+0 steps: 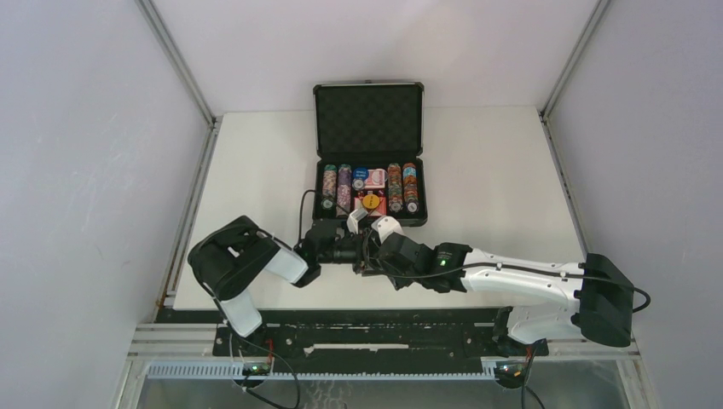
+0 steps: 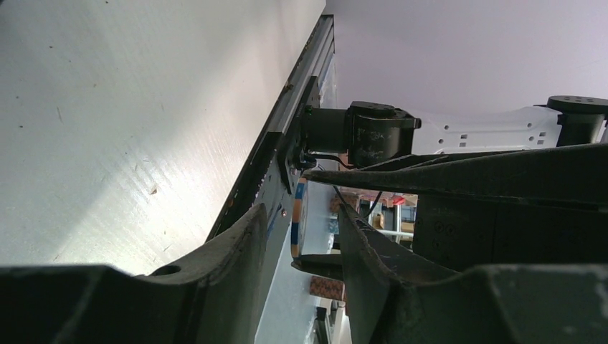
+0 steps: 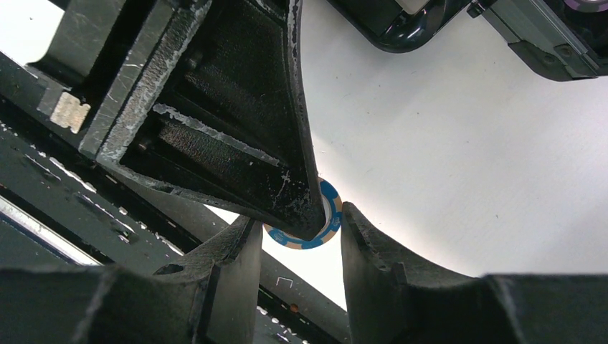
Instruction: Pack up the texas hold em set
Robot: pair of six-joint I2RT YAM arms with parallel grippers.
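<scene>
Right wrist, poker chip (image 3: 319, 237) between fingers (image 3: 391, 276)

Chip (image 3: 331, 208): mostly behind a finger of the left tool (image 2: 301, 215); only a blue-and-tan rim shows, and the face print is hidden.
Chip from overhead: hidden where the left tool meets the right tool (image 3: 297, 226).
Case (image 3: 534, 43): cut off at the right wrist view's top right corner.
Chip rows (image 1: 341, 189): too small to count.
</scene>
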